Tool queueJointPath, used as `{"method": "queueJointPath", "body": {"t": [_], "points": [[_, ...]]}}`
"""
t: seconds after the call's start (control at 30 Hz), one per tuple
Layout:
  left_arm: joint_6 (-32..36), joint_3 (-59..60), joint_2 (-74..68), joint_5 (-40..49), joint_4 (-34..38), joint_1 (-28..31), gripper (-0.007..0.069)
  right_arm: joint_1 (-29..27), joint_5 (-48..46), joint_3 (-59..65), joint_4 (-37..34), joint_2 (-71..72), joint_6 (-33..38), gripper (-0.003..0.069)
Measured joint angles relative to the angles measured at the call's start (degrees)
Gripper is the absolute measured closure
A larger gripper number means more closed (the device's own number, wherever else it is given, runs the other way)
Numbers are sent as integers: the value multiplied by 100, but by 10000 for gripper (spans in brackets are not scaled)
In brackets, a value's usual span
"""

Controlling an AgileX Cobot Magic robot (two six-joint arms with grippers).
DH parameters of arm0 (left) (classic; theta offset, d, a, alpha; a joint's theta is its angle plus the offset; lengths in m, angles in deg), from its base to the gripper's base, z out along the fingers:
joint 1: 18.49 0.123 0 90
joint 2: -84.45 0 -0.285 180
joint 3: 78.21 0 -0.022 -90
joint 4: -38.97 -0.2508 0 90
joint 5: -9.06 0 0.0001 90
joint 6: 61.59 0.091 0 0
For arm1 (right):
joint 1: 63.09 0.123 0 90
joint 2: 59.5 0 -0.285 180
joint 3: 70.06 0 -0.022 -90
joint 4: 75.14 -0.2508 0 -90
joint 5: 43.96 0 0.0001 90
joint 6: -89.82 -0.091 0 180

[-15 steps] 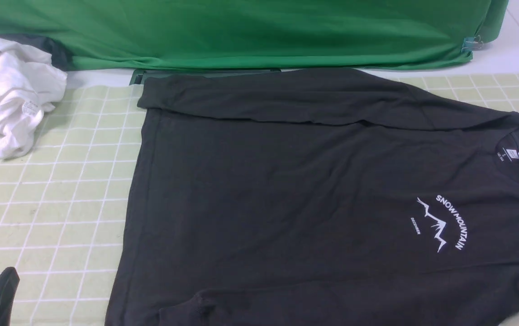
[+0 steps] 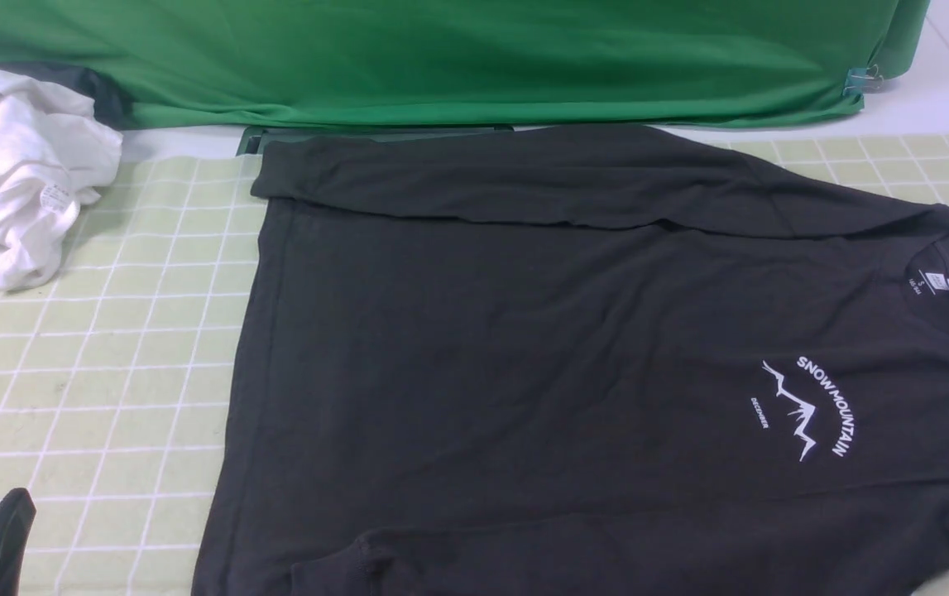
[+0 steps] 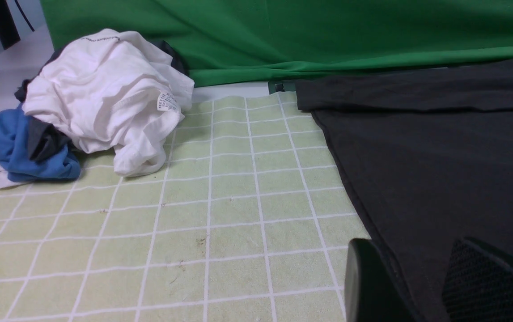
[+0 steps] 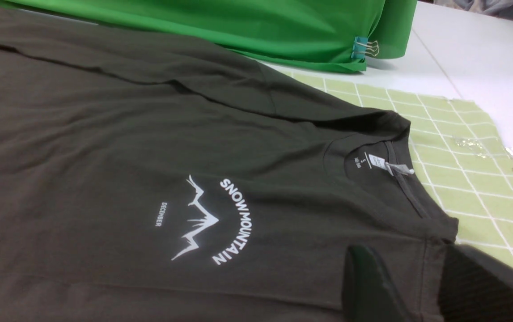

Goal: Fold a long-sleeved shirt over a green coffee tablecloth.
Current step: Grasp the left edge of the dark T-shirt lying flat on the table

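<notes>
Pale checked tablecloth [image 2: 110, 331] lies beneath your shirt [image 2: 524, 331]; far sleeve's folded in, body folds likely remain, both grippers' fingers [image 3: 375, 277] [image 4: 372, 281] spread, empty.

Count: long-sleeved shirt [image 2: 524, 348], 1. Gridded green tablecloth [image 2: 151, 331], 1. Plain green fabric [image 2: 474, 66], 1. Binder clip [image 4: 360, 48], 1. Grippers, 2: left gripper [image 3: 410, 250], right gripper [image 4: 408, 250]. Heaped garments: white garment [image 3: 113, 85], at least 1; blue garment [image 3: 37, 156], 1; dark ones, number unclear.
</notes>
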Motion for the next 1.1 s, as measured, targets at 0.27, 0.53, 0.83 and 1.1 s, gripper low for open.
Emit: {"method": "queueJointPath", "body": {"t": [0.27,0.53,0.83,1.1], "points": [[0,0,0,0,0,0,382,0,0,0,0,0,0,414],[13,0,0,0,0,0,382,0,0,0,0,0,0,414],[14,0,-2,0,0,0,382,0,0,0,0,0,0,414],[-886,0,0,-782,1674,0,382,0,278,0,-28,0,-74,414]]}}
